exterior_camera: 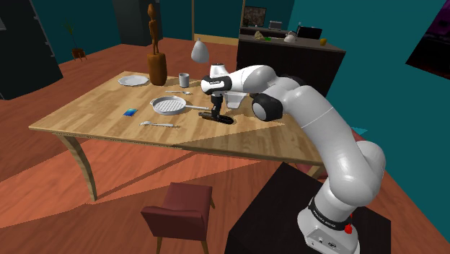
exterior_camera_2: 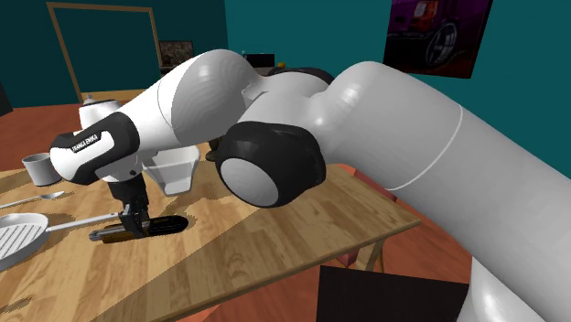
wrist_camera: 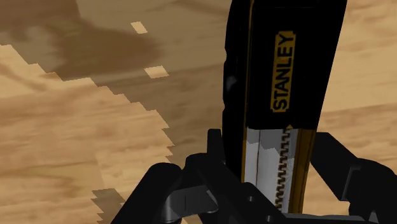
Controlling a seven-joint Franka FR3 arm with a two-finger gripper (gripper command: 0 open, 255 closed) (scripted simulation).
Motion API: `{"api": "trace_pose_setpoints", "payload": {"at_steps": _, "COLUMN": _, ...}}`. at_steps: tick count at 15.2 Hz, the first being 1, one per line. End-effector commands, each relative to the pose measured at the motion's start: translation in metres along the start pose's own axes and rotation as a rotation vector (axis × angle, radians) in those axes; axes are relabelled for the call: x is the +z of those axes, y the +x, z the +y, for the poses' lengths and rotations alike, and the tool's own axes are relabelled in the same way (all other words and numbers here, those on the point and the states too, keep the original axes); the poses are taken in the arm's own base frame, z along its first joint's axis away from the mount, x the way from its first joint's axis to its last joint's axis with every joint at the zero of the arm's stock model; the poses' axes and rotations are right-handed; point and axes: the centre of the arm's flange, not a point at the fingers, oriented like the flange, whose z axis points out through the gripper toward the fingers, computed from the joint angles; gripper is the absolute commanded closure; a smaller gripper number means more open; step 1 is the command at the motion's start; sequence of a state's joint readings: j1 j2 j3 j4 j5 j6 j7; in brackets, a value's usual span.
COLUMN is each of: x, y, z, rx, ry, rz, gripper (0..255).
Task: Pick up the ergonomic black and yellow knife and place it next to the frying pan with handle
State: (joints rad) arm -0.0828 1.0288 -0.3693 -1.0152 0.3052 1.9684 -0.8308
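Gripper jaws pinch the black-and-yellow Stanley knife across its width. Can't tell if it's off the table yet. Its long axis runs on from the frying pan handle tip, just beside it. Pan sits at shoulder view's left. Bare wood toward the near edge, white bin close behind.

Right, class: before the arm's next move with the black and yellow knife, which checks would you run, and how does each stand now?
1. Gripper lined up on the knife: ok, it is down at the knife's body.
2. Secure hold on the knife: cannot tell.
3. Knife off the table: not ok, it appears to lie on the wood.
4. Frying pan located: ok, its handle points toward the knife.
5. Spoon clear of the knife: ok, it lies apart.
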Motion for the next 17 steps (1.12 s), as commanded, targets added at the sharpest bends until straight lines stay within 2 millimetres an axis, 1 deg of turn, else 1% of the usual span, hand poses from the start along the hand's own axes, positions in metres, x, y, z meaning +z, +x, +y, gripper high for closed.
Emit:
{"api": "trace_pose_setpoints", "payload": {"at_steps": 1, "x": 0.0, "y": 0.0, "z": 0.0, "rx": 0.0, "ry": 0.0, "rz": 0.0, "gripper": 255}}
{"api": "trace_pose_setpoints", "payload": {"at_steps": 2, "x": 0.0, "y": 0.0, "z": 0.0, "rx": 0.0, "ry": 0.0, "rz": 0.0, "gripper": 255}}
{"api": "trace_pose_setpoints", "payload": {"at_steps": 3, "x": 0.0, "y": 0.0, "z": 0.0, "rx": 0.0, "ry": 0.0, "rz": 0.0, "gripper": 0}}
{"api": "trace_pose_setpoints", "payload": {"at_steps": 8, "x": 0.0, "y": 0.0, "z": 0.0, "rx": 0.0, "ry": 0.0, "rz": 0.0, "gripper": 0}}
{"api": "trace_pose_setpoints", "payload": {"at_steps": 11, "x": -0.04, "y": 0.0, "z": 0.0, "rx": 0.0, "ry": 0.0, "rz": 0.0, "gripper": 0}}
{"api": "trace_pose_setpoints", "payload": {"at_steps": 12, "x": -0.05, "y": 0.0, "z": 0.0, "rx": 0.0, "ry": 0.0, "rz": 0.0, "gripper": 0}}
{"api": "trace_pose_setpoints", "payload": {"at_steps": 17, "x": -0.05, "y": 0.0, "z": 0.0, "rx": 0.0, "ry": 0.0, "rz": 0.0, "gripper": 0}}
